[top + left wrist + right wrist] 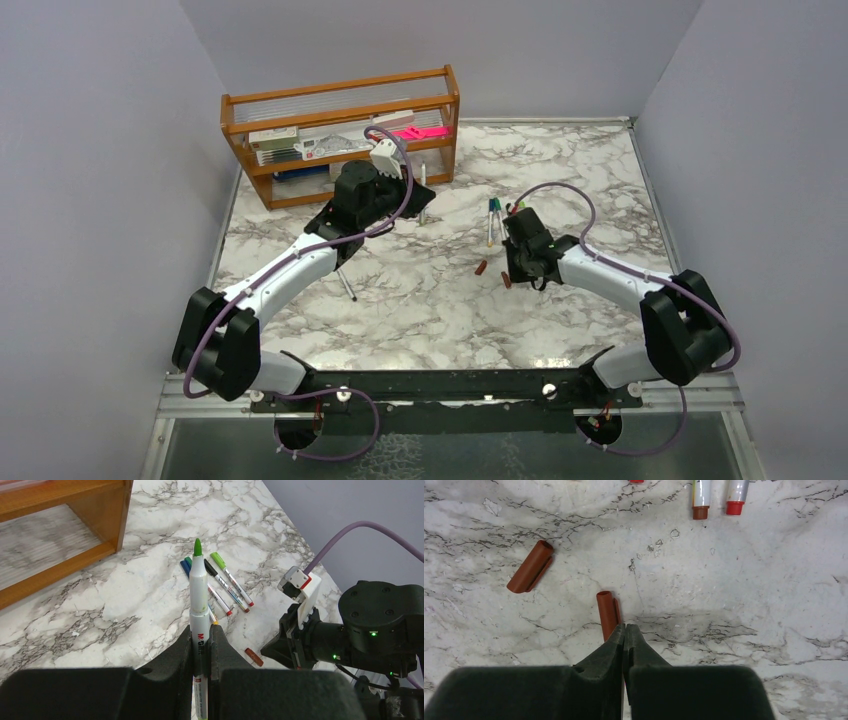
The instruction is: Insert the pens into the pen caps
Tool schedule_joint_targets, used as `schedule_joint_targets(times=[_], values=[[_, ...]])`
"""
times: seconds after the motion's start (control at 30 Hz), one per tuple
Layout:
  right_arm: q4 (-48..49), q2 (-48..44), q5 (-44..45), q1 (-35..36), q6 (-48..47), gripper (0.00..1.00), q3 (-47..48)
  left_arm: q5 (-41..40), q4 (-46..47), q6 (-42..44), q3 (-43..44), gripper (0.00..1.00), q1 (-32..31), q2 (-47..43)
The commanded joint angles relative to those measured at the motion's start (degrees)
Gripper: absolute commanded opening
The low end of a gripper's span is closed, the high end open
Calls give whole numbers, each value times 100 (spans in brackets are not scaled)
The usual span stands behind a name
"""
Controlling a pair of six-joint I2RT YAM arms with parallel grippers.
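**Pen clamped in left, right shut at a dark red cap**

Left gripper [201, 632]: fingers closed on the barrel of a pen [198, 590]. The pen stands straight out between the fingers toward 12 o'clock in the left wrist view, with its bare green tip at the far end and no cap on it.

Right gripper [625, 630]: fingers pressed together with almost no gap, tips down at the table [749, 580]. A dark red cap [607, 612] lies flat from the fingertips toward 11 o'clock, its near end hidden behind the left finger. Can't tell if that end is pinched or only touched.

Second cap [530, 567], same colour, lies flat at 10 o'clock from the first and apart from it.

Loose pens [225, 587] lie past the caps, at 5 o'clock from the held pen's tip. They are fanned side by side on the marble, with blue, green, black and lime caps at their far ends and red ends nearer. Two of those near ends show at the top edge of the right wrist view, at 1 o'clock.

In the top view a thin white pen [346, 285] lies by the left forearm at 7 o'clock from the left gripper.

Rack [340, 100], wooden, is at the back left, at 11 o'clock from the left gripper.
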Motion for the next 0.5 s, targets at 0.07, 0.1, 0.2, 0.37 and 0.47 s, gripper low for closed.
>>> schedule_joint_targets(times=[0.07,0.1,0.2,0.37,0.47], values=[[43,45,-88,5,21,1,-45,117,164,-26,-73,0,-33,5],[49,66,-151,6,-9,1,-44,112,157,-24,-73,0,-33,13],[93,67,-365,7,-28,1,-117,108,126,-13,-64,0,-30,7],[186,87,-524,5,39,1,-315,86,111,-24,-80,0,-32,-63],[236,158,-561,7,72,1,-418,86,119,-42,-98,0,-28,-71]])
